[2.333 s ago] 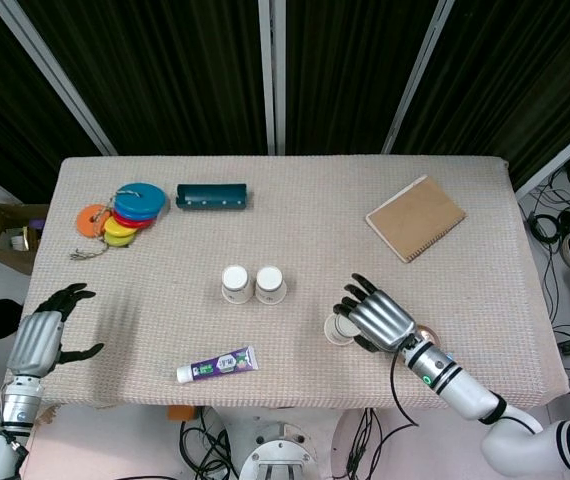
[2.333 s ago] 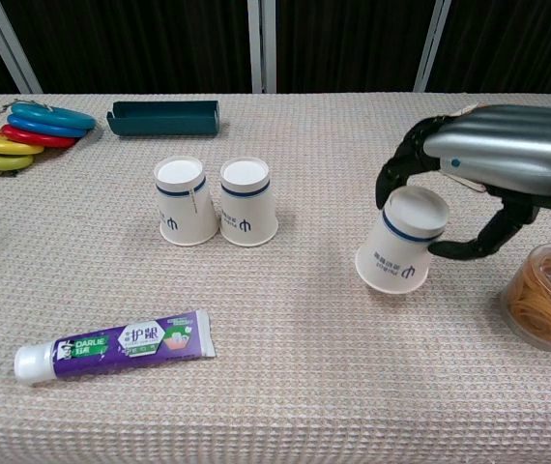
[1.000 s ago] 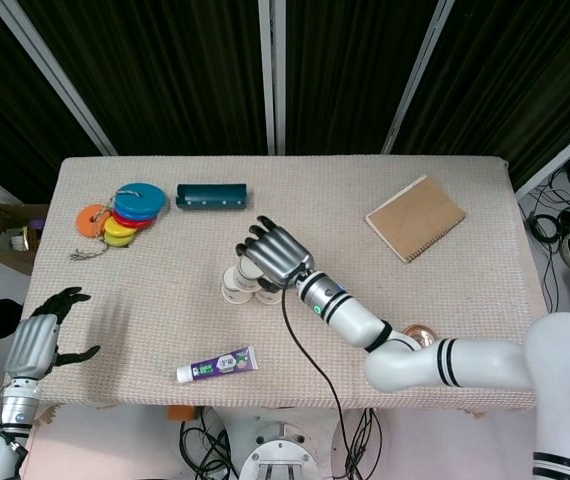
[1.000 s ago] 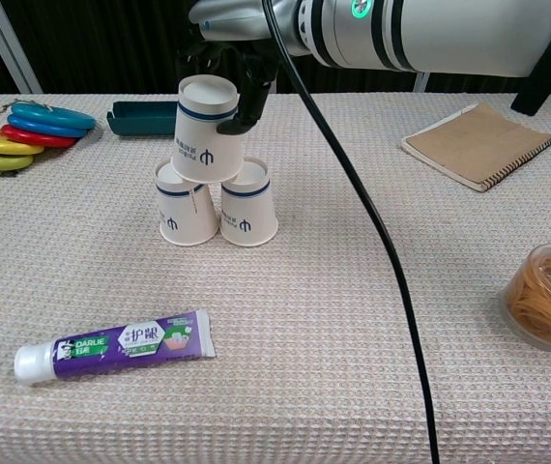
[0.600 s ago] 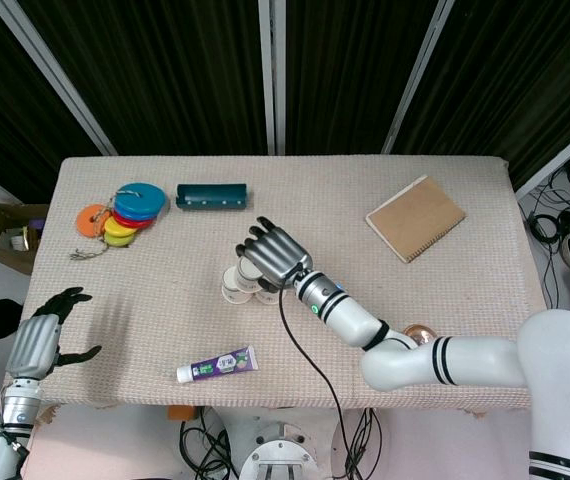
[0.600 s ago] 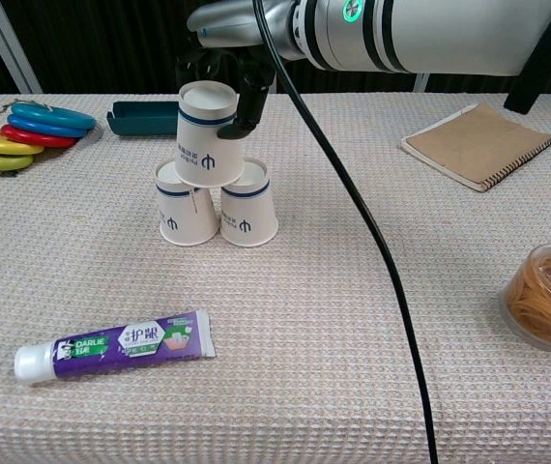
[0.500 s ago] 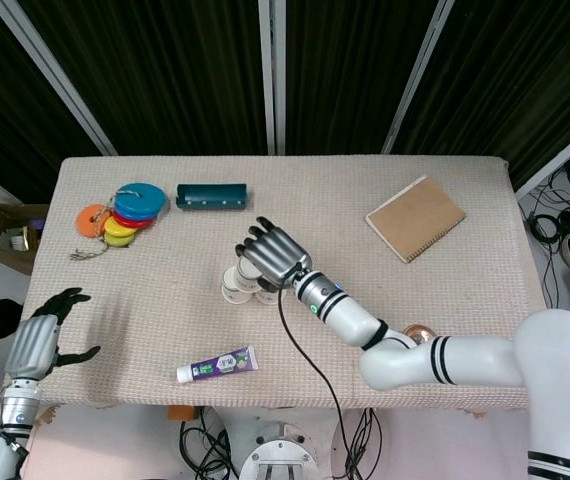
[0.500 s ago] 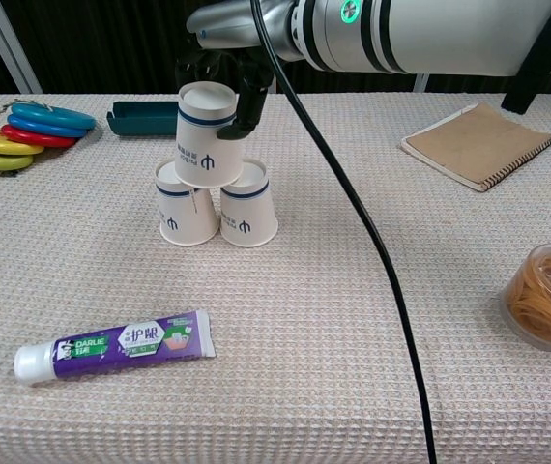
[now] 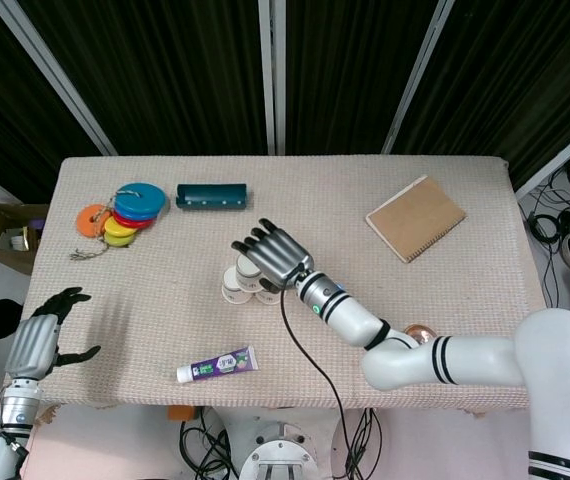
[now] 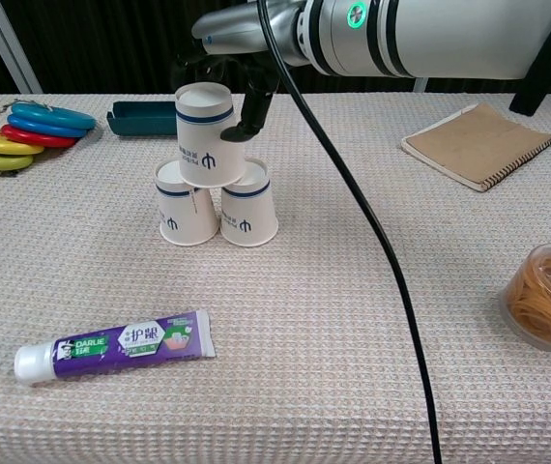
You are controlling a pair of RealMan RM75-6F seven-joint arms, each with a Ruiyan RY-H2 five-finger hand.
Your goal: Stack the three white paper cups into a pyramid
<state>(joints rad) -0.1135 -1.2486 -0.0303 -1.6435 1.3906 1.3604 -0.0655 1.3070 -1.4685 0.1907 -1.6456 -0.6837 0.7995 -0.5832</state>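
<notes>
Table [image 10: 353, 319]: beige woven cloth surface, all items below resting on it.

Paper cups, three, white with blue band, all upside down. Left base cup [image 10: 185, 203] and right base cup [image 10: 248, 202] stand side by side and touching, left of the table's middle. Top cup [image 10: 207, 135] sits across the two, bridging where they meet and tilted slightly; in the head view the stack [image 9: 246, 281] is partly covered by the hand above it.

Right hand [image 10: 225, 82]: reaches in from the right, above and just behind the top cup. Fingers [image 10: 254, 108] spread, one dark fingertip close beside the cup's right upper edge; whether it touches cannot be told. No grip on the cup is visible. From above, the right hand [image 9: 269, 255] shows its fingers fanned apart.

Left hand [image 9: 39, 338]: near-left edge of the table, well apart from the cups, fingers apart and lightly curled, holding nothing. Seen in the head view only.

Toothpaste tube [image 10: 116, 346]: purple, white cap, lying flat on the near left, cap pointing left.

Teal tray [image 10: 163, 117]: far left, beyond the cups.

Coloured discs [image 10: 26, 132]: fanned bunch at the far-left edge.

Notebook [image 10: 478, 144]: brown cover, spiral-bound, far right.

Tub of rubber bands [image 10: 545, 296]: clear, round, near-right edge.

Black cable [image 10: 373, 242]: hangs from the right arm, crossing in front of the table.
</notes>
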